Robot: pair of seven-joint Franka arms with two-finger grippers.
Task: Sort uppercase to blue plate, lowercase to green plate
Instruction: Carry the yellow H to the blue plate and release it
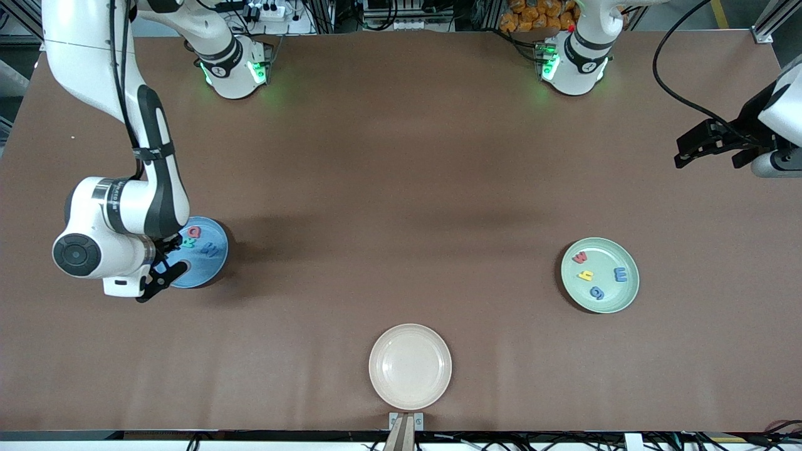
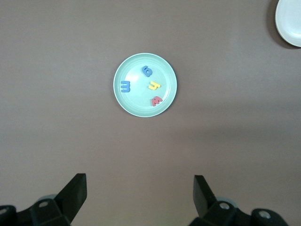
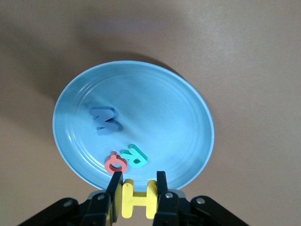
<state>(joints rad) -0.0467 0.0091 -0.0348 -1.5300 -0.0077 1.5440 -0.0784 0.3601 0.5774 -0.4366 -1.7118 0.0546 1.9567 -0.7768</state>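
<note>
Fingers of my right gripper (image 3: pixel 137 184) pinch the yellow H (image 3: pixel 137 200) over the blue plate (image 3: pixel 188 122), so I'd release low beside Q (image 3: pixel 115 164); left gripper (image 2: pixel 140 193) waits, spread empty.

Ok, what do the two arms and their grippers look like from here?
Both arms are glossy white with black joint sections and green lights glowing at their bases. The right arm has a black cable strapped along it and a round dark cap at the wrist. The right gripper and the left gripper are both matte black with two flat, squared fingers. A loose black cable loops toward the left arm.
</note>
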